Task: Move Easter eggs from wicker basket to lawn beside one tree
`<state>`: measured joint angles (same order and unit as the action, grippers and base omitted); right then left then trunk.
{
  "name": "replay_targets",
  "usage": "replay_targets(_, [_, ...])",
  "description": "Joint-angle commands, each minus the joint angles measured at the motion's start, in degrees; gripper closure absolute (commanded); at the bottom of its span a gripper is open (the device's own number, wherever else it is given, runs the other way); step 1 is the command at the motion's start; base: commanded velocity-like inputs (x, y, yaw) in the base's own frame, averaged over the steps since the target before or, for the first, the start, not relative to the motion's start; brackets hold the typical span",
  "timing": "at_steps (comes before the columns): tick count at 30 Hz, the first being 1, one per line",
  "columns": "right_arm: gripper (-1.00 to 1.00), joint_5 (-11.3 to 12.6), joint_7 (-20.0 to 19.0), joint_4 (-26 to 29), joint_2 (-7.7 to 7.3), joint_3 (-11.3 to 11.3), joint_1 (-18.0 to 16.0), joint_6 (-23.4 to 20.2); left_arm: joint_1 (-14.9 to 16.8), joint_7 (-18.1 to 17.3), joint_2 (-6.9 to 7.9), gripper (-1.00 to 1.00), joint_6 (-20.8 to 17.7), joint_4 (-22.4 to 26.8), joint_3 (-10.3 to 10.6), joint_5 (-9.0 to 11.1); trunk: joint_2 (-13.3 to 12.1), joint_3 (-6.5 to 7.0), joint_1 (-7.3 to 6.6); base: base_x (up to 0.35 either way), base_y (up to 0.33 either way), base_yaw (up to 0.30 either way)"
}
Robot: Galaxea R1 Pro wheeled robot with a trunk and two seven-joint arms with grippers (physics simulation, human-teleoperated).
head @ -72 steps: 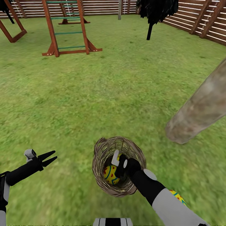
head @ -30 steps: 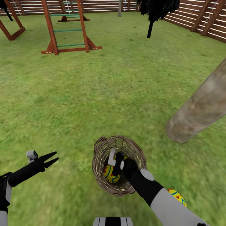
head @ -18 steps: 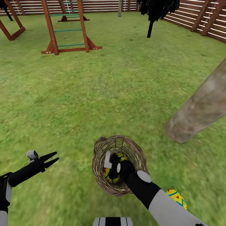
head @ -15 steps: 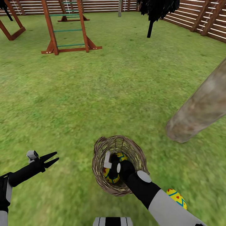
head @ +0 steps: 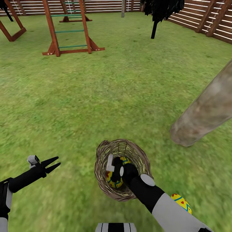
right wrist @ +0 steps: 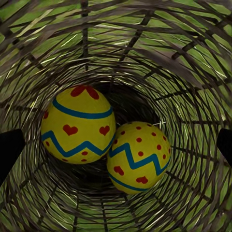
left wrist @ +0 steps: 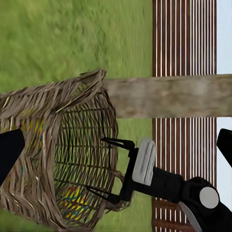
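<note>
The wicker basket (head: 103, 161) stands on the lawn (head: 96, 96) just in front of me. My right gripper (head: 114, 168) hangs open in its mouth, fingers wide apart and holding nothing; the left wrist view shows the right gripper (left wrist: 96, 164) at the basket (left wrist: 53, 154) rim. Two Easter eggs lie at the bottom: one with hearts (right wrist: 79, 125), one with dots (right wrist: 139, 157), touching. A third egg (head: 182, 202) rests on the grass by my right forearm, partly hidden. The tree trunk (head: 206, 109) rises at right. My left gripper (head: 58, 161) stays open, left of the basket.
A wooden play set (head: 69, 29) stands far ahead at left. A dark conifer (head: 159, 13) and the slatted fence (head: 206, 22) lie at the back right. Open grass stretches between the basket and the trunk's foot.
My right gripper has shifted slightly left and lower in the basket mouth over the last seconds, staying open. In the last half second nothing visibly moved.
</note>
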<state>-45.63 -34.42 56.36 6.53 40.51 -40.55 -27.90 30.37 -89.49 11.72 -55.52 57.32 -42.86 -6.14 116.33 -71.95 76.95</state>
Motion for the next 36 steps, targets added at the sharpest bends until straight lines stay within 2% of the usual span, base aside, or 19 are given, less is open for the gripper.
replay_targets(1, [-1.0,-0.53,-0.5,0.06,-0.02,0.03,-0.27,-0.33,-0.25,-0.5,-0.03,-1.0,-0.58,-0.16,-0.12,-0.61,0.02,-0.04,-0.01,0.0,0.0,0.0])
replay_targets(10, [-1.0,-0.58,-0.6,-0.95,0.3,-2.72,-0.91,-0.49,-0.78,-0.51,0.0,-1.0,-0.56,-1.58,-0.12,-0.62,0.02,-0.04,-0.01,0.0,0.0,0.0])
replay_targets(15, [-1.0,-0.51,-0.58,-2.57,0.32,-2.94,-2.41,-0.61,-0.83,-0.51,0.0,-1.0,-0.56,-1.59,-0.12,-0.62,0.02,-0.04,-0.01,0.0,0.0,0.0])
replay_targets(21, [-1.0,-0.18,-0.56,-4.49,0.44,-4.52,-4.35,-0.17,-0.84,-0.51,-0.03,-1.0,-0.56,-1.6,-0.12,-0.62,0.02,-0.04,-0.01,0.0,0.0,0.0])
replay_targets(22, [-1.0,-0.17,-0.56,-13.43,0.44,-4.65,-8.44,-0.15,-0.84,-0.51,-0.01,-1.0,-0.56,-1.6,-0.12,-0.62,0.02,-0.04,-0.01,0.0,0.0,0.0])
replay_targets(31, [-1.0,-0.07,-0.56,-14.14,0.47,-4.83,-8.67,-0.14,-0.84,-0.51,-0.03,-1.0,-0.56,-1.6,-0.12,-0.62,0.02,-0.04,-0.01,0.0,0.0,0.0])
replay_targets(36, [-1.0,-0.1,-0.56,-14.11,0.42,-4.83,-8.75,0.13,-0.84,-0.51,-0.03,-1.0,-0.56,-1.6,-0.12,-0.62,1.22,-0.57,0.65,0.0,0.0,0.0])
